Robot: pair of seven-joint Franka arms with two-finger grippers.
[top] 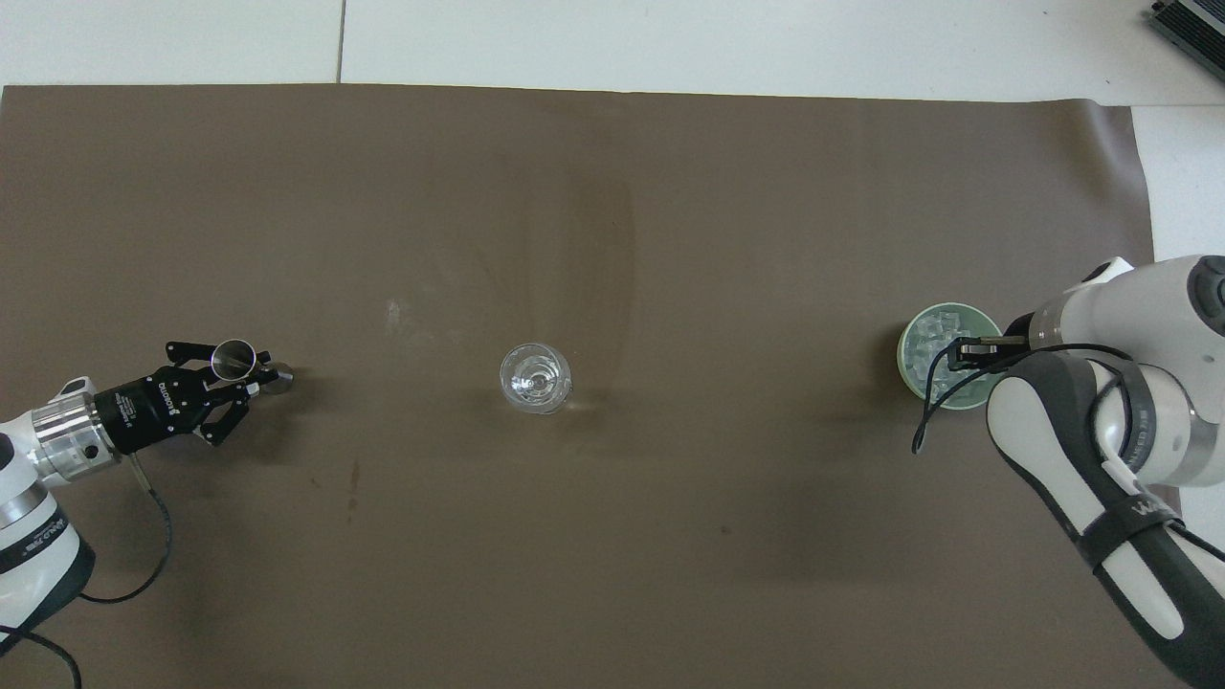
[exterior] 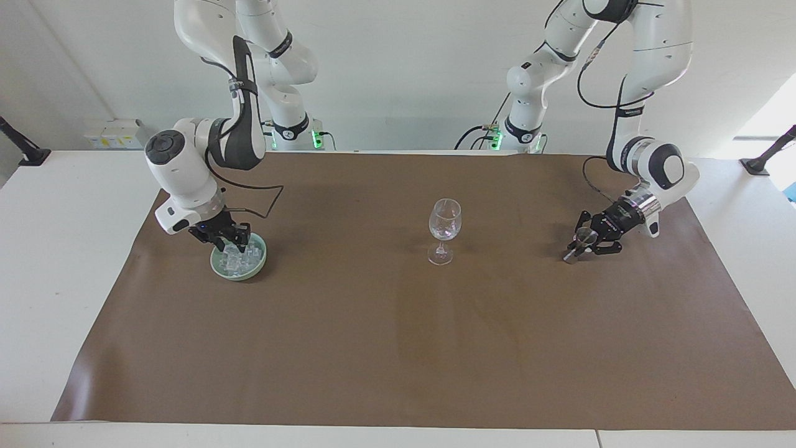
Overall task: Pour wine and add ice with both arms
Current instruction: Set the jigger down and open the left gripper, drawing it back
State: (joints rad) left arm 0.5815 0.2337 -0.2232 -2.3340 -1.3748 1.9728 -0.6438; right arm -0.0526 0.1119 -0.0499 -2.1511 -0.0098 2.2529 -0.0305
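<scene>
Standing upright mid-mat, the wine glass (exterior: 444, 230) serves as landmark. Toward the right arm's end from it, a pale green bowl (exterior: 239, 260) of ice cubes (exterior: 242, 256) is seen, with the right gripper (exterior: 227, 238) poised just over the ice; whether a cube is pinched between its fingers cannot be told. Toward the left arm's end from the glass, the left gripper (exterior: 584, 244) is closed on a small metal jigger (top: 233, 357), apparently touching the brown mat (exterior: 398, 348).
</scene>
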